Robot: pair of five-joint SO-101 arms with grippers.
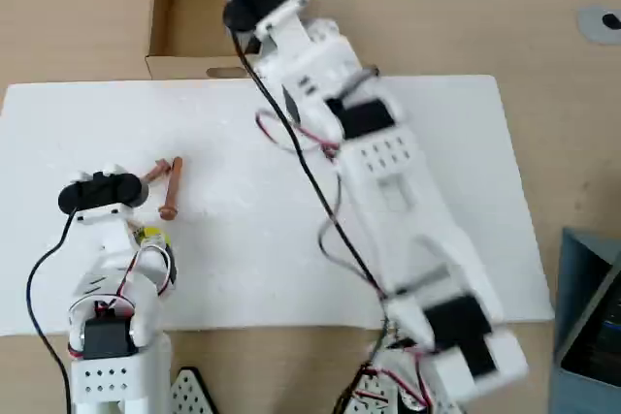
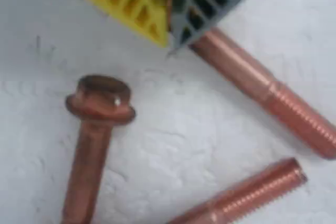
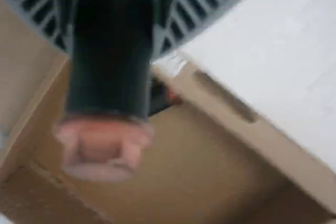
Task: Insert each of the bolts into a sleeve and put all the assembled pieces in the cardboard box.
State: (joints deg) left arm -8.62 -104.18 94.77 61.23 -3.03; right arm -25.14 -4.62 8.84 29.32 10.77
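Hanging over box (image 3: 220,182): bolt (image 3: 102,148) w/ sleeve (image 3: 110,45)

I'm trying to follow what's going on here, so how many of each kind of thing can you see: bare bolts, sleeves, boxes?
Bare copper bolts: 3
Black sleeves with a bolt in them: 2
Cardboard box: 1
Total: 6

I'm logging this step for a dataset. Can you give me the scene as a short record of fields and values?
left gripper: shut, empty
loose bolts: three, lying on the mat
right gripper: holds a sleeved bolt above the box
box contents: one dark piece, mostly hidden
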